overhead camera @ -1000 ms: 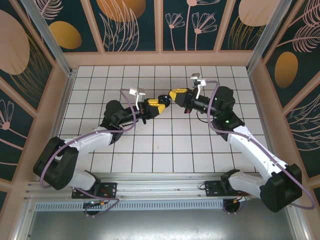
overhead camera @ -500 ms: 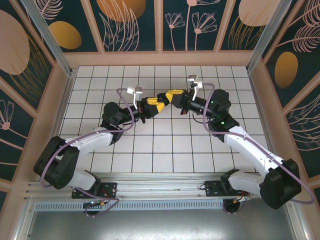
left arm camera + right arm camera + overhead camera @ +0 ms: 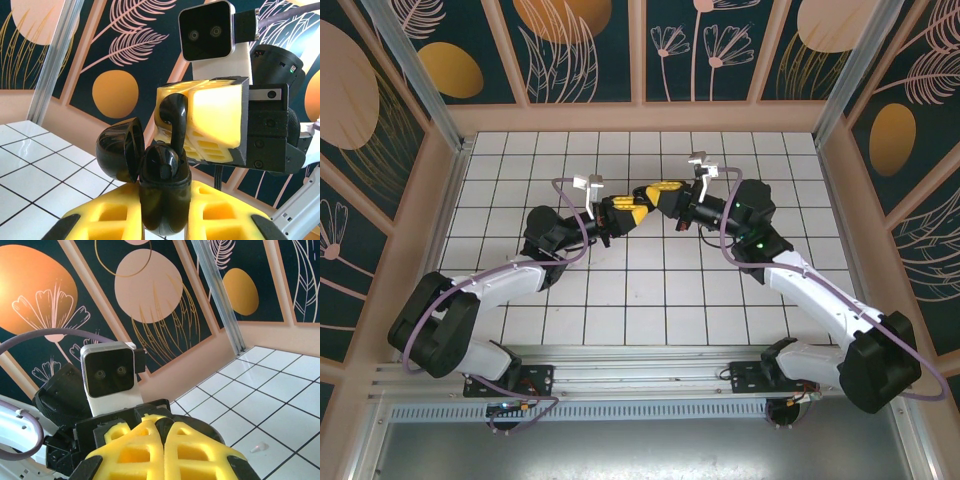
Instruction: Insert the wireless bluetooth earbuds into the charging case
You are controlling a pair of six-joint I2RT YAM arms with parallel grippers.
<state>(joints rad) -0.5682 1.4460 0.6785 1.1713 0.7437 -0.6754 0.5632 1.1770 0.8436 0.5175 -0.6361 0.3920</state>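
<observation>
From above, you see the left end effector (image 3: 628, 211) and the right end effector (image 3: 663, 192) meeting tip to tip over the white tiled table (image 3: 620, 290).

Your left wrist view shows the left one clamped on the round glossy black plastic charging case (image 3: 162, 200). Its lid (image 3: 120, 150) is swung open, and the right one pinches a glossy black earbud (image 3: 172, 117) at the case's mouth.

In your right wrist view, the yellow fingers (image 3: 135, 450) are pressed nearly together.
</observation>
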